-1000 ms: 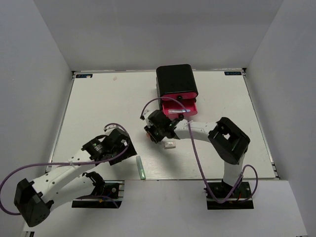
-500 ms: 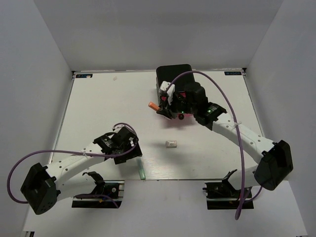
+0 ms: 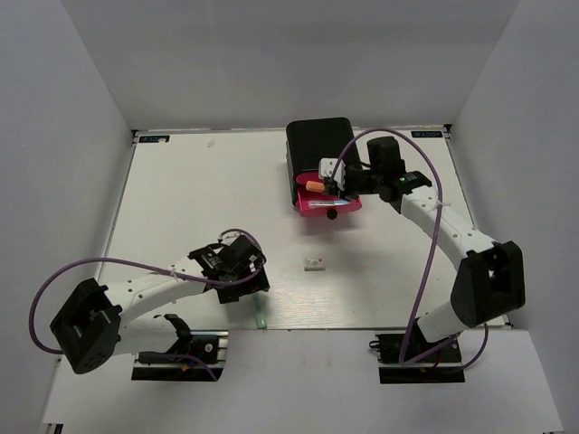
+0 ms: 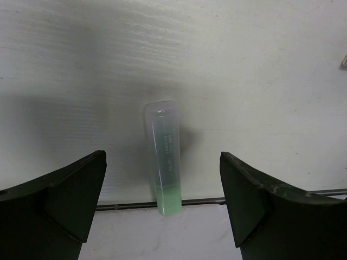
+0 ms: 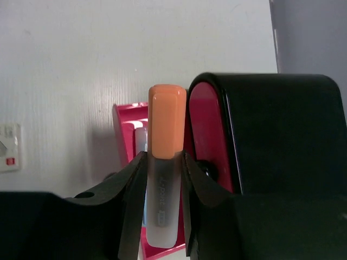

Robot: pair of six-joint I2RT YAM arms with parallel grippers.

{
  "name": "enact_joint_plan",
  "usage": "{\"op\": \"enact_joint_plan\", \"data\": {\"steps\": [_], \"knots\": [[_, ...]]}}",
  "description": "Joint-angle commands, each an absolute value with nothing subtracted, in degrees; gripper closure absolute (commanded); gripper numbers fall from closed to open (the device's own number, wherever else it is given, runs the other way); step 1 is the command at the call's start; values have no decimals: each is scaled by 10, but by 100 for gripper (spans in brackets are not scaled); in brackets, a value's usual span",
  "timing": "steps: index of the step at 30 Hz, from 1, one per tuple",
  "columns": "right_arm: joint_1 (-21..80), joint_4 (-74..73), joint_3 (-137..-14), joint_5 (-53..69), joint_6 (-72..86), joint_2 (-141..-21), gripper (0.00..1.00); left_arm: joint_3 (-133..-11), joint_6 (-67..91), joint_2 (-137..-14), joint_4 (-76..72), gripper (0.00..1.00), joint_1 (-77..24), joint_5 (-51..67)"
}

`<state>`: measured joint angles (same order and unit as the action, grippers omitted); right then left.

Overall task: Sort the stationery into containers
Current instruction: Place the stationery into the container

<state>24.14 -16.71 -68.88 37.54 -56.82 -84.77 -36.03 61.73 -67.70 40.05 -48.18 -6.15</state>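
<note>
a robot lab's test cell; a flat white table forms the floor of a plain booth, with bare pale grey walls rising at nine, twelve and three o'clock; two white-and-black jointed arms, the left arm and the right arm, are bolted on black base plates at six o'clock; loose purple cables loop from the arms down to the bases; small printed labels sit at the table's far corners, at eleven and one o'clock; the light is flat and even; a small black cabinet with pink drawers stands near twelve o'clock
</note>
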Motion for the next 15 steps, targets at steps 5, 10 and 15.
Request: {"op": "enact_joint_plan", "data": {"steps": [5, 10, 15], "knots": [[207, -219, -723, 442, -727, -913, 99, -369, 639, -693, 390, 4, -509, -72], [205, -214, -743, 427, -727, -947, 75, -381, 655, -713, 404, 4, -522, -83], [195, -215, -740, 438, -724, -938, 47, -381, 665, -723, 404, 4, -527, -89]]}}
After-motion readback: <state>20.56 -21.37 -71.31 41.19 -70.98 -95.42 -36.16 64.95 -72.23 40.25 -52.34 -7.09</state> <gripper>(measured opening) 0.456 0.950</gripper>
